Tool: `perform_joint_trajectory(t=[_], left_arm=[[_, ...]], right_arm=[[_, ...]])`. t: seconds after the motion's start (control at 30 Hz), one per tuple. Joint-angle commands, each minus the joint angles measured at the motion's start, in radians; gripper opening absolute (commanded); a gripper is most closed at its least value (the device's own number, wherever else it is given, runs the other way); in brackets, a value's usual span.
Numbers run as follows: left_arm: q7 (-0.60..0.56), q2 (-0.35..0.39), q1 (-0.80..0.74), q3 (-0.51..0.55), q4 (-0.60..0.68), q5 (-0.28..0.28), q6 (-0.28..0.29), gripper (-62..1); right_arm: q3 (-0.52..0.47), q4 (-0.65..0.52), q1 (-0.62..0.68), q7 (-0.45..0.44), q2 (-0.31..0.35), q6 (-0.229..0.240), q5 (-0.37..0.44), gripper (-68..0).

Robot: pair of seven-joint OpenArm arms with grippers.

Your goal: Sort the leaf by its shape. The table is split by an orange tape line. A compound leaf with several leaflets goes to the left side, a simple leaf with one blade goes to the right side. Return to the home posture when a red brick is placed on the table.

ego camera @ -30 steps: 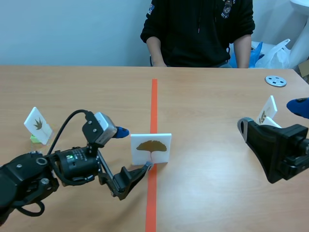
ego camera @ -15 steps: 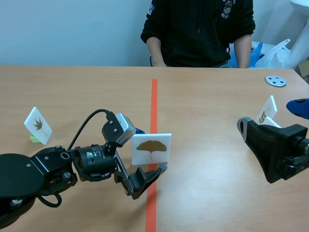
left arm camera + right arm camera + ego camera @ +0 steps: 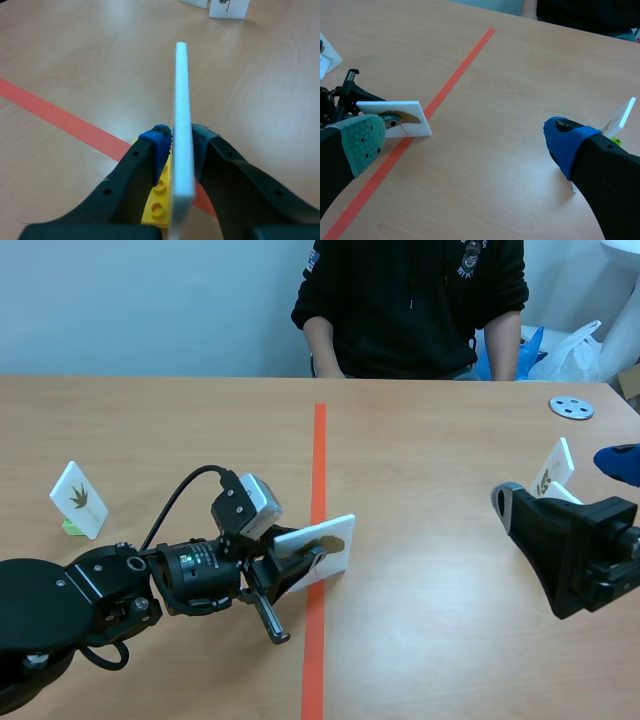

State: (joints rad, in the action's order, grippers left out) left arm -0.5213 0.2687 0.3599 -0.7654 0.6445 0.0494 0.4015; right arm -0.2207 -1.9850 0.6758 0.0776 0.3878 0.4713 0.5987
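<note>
We are holding the leaf card (image 3: 318, 548) tilted back, printed face tipped upward, its long axis running crosswise over the tape line (image 3: 319, 450). From our left wrist only its thin edge is showing. The leaf print is partly covered, and the yellow brick (image 3: 159, 200) under the card is half hidden. Our left gripper (image 3: 182, 137) is clamping the card, with the left arm (image 3: 60, 610) lying low, left of the line. Our right gripper (image 3: 465, 142) is hanging spread apart, well right of the line.

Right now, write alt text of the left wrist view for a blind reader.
The left gripper is shut on a white card seen edge-on, with a yellow brick at its base. An orange tape line crosses the wooden table beneath; another leaf card stands far ahead.
</note>
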Motion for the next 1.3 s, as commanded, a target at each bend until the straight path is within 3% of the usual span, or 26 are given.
perform_joint_trajectory(t=[0.0,0.23,0.4,0.5,0.8,1.1,1.27], left_arm=[[-0.013,-0.005,0.006,0.006,0.015,0.010,0.002,-54.3],[-0.014,-0.003,0.006,0.006,0.019,0.039,0.010,-55.4],[-0.011,0.027,0.003,0.008,0.086,0.122,0.078,-55.4],[0.010,0.060,-0.017,0.037,0.174,0.127,0.104,-55.4],[0.126,0.136,-0.235,0.250,0.478,0.127,0.111,-55.2],[0.117,0.148,-0.531,0.457,0.742,0.143,0.125,-55.2],[0.146,0.129,-0.647,0.571,0.805,0.157,0.055,-55.2]], right_arm=[[-0.003,-0.003,-0.013,-0.013,0.000,-0.003,0.008,0.4],[-0.003,-0.003,-0.013,-0.013,0.000,-0.003,0.008,0.4],[-0.003,-0.003,-0.014,-0.013,0.000,-0.003,0.008,0.4],[-0.003,-0.003,-0.014,-0.013,0.000,-0.003,0.007,0.4],[-0.003,-0.003,-0.014,-0.013,0.000,-0.003,0.007,0.4],[-0.003,-0.003,-0.014,-0.013,0.001,-0.003,0.007,0.4],[-0.003,-0.003,-0.014,-0.013,0.001,-0.003,0.007,0.4]])
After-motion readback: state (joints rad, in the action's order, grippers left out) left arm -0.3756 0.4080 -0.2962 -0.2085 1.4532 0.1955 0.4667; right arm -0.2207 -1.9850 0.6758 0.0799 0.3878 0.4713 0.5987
